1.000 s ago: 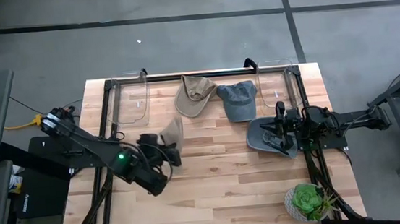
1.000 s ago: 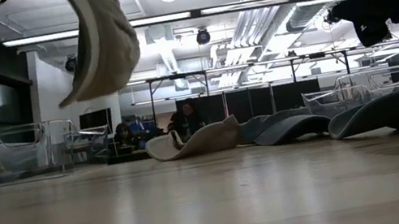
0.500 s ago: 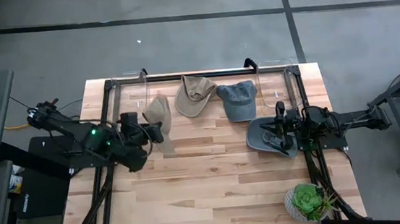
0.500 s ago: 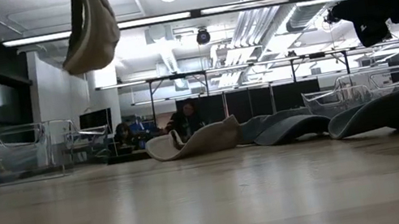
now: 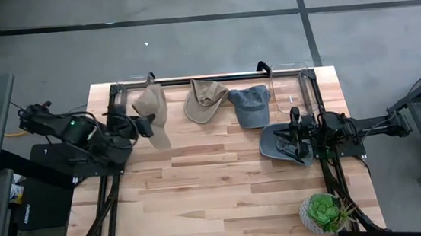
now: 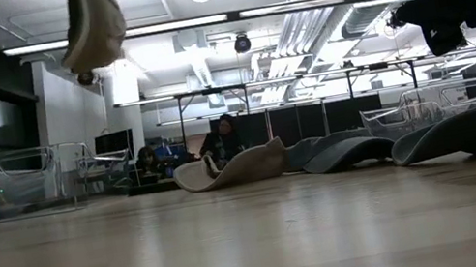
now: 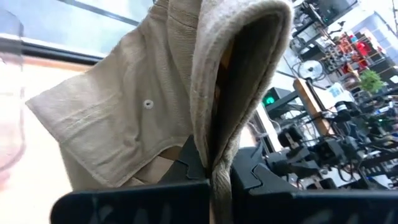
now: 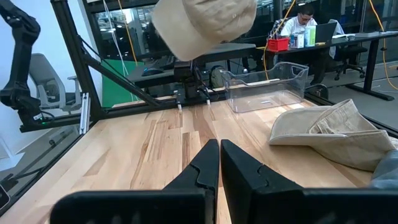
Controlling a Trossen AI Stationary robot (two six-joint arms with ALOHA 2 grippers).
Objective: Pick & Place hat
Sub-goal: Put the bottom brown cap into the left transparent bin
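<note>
My left gripper is shut on a tan cap and holds it in the air over the table's far left part, beside a clear bin. The cap also shows high in the low view and in the right wrist view. My right gripper is shut and hovers above a dark grey hat that lies on the table's right side. A second tan hat and a blue-grey cap lie flat at the far edge. My left gripper pinches the tan cap between its two fingers at a folded edge of the fabric. The fingers come roughly level from the table's left. The cap is lifted clear of the table and stands out past the fingertips, its crown sagging to one side.
A second clear bin stands at the far right corner. A potted green plant sits at the near right corner. The table's middle and near part show bare wood. People sit in the room beyond the table.
My left gripper has swung from the table's middle toward its far left corner and risen, carrying the tan cap with it. The cap has stayed in the hold and now hangs beside the left clear bin.
</note>
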